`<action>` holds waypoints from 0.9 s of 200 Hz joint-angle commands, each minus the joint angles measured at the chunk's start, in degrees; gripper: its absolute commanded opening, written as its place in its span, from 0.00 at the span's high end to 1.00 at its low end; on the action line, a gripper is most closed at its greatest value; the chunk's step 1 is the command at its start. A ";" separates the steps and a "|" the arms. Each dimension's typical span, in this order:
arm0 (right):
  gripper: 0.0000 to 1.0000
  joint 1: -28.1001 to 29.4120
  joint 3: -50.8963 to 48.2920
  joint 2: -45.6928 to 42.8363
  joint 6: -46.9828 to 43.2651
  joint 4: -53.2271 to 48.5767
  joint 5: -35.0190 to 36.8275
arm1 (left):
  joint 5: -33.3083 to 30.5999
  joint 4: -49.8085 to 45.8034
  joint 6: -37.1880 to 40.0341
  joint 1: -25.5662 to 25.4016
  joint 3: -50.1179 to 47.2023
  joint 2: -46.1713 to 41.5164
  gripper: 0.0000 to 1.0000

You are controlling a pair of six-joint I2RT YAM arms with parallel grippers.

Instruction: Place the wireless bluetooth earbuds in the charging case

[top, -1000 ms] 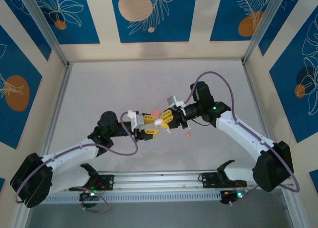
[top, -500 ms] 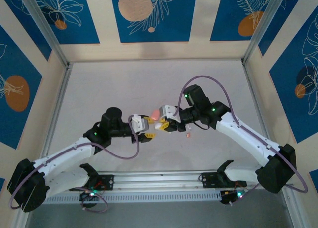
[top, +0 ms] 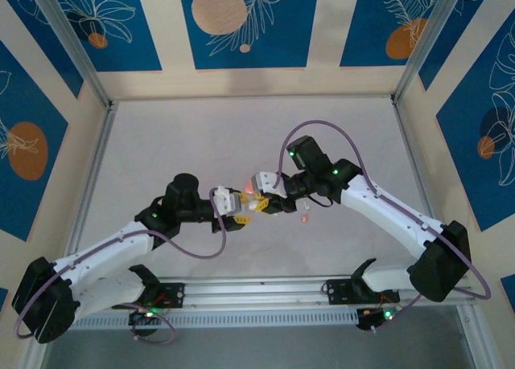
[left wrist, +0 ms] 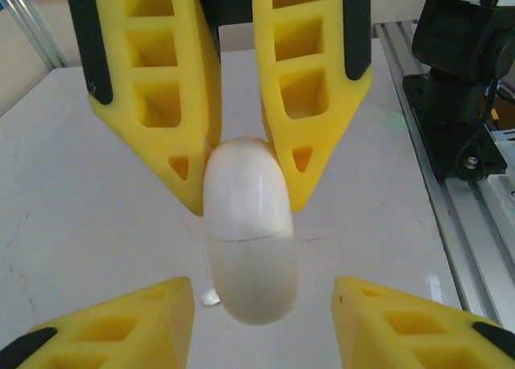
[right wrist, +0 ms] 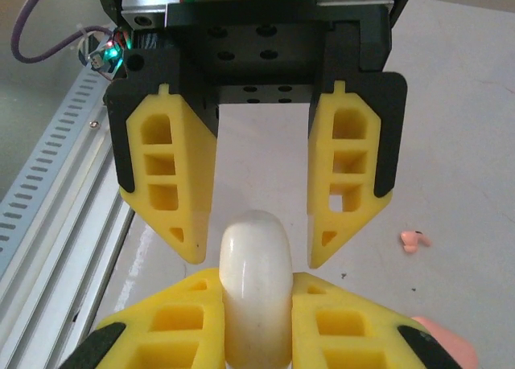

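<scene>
The right hand squeezes a closed white pod, the left hand is half open around its end, the pink charging case sits just behind them, and one earbud lies loose on the worktop.

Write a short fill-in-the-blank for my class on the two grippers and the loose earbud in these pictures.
The right gripper is shut on a rounded object coloured ____. The left gripper, facing it, is ____. One tiny earbud lying on the table is coloured ____.
Missing words: white; open; pink.
</scene>
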 commanded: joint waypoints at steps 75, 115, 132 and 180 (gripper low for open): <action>0.85 1.96 2.43 2.34 -1.07 -1.06 -2.93 | 2.52 1.07 -0.44 -0.48 1.61 0.08 0.67; 0.79 1.99 1.84 1.74 -0.07 -0.02 -2.08 | 1.69 1.54 -0.63 -0.52 1.48 -0.05 0.75; 0.64 1.32 0.71 1.10 1.73 1.67 -1.47 | 1.31 2.26 -1.41 -0.56 1.26 -0.34 0.76; 0.56 -1.66 -1.52 -0.51 4.61 4.58 -1.75 | 2.41 2.92 -2.08 -0.54 0.78 -0.74 0.76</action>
